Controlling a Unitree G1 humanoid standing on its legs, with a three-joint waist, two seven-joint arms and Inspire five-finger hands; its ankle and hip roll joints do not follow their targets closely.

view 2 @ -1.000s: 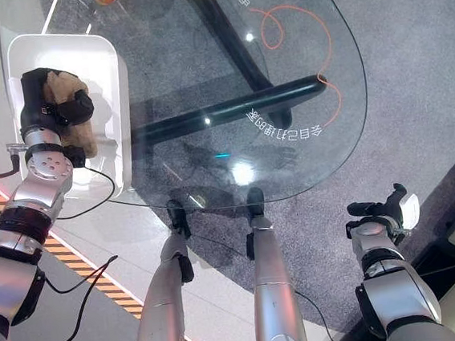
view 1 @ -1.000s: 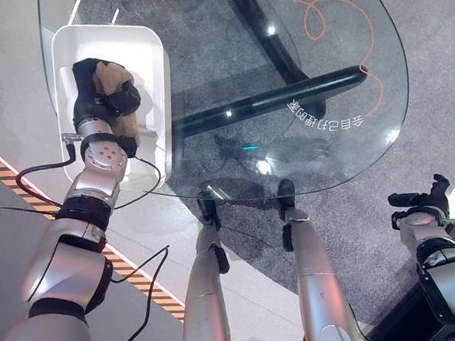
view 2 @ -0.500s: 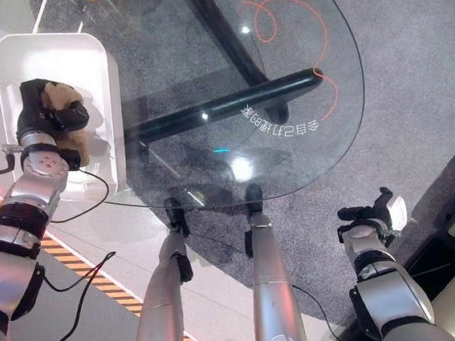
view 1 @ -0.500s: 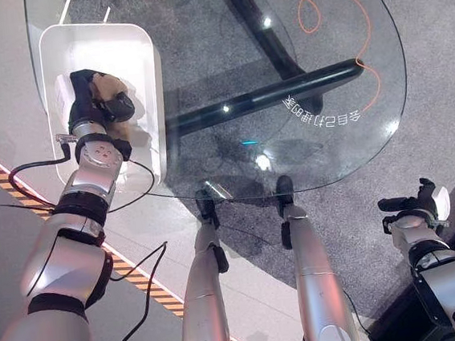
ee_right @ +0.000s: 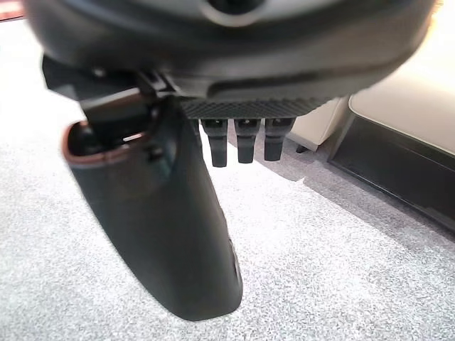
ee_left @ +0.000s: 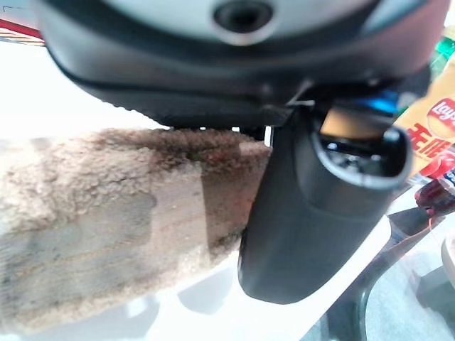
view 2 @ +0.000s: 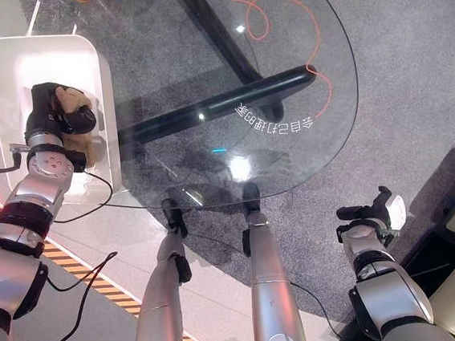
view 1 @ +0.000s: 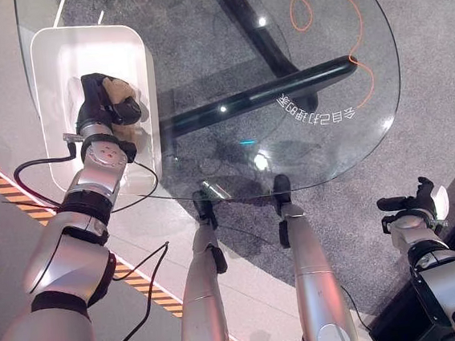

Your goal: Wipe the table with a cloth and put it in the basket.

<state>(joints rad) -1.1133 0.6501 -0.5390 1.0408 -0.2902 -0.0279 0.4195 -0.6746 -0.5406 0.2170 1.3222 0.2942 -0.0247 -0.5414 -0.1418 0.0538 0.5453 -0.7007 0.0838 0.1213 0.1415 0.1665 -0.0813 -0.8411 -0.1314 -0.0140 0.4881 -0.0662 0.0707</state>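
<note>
**Cloth over basket, release pending**

Left eye view: left hand [view 1: 101, 110], fingers curled round the fuzzy tan cloth [view 1: 117, 91], sits inside the white rectangular plastic basket [view 1: 52, 91] at the edge of the oval glass table [view 1: 305, 139]. Judged: the placing step; next, uncurl and lift clear.

Right eye view: right hand [view 2: 370, 215] hangs idle, well apart from the table, above grey carpet [view 2: 412, 80].

Left wrist view: thumb pressed against the cloth.

Right wrist view: fingers relaxed, holding nothing.

Two silver-grey segmented metal arms banded with black joints, dark fingered left hand [view 1: 107, 105], dark right hand [view 1: 412, 201] with white cover on its back
</note>
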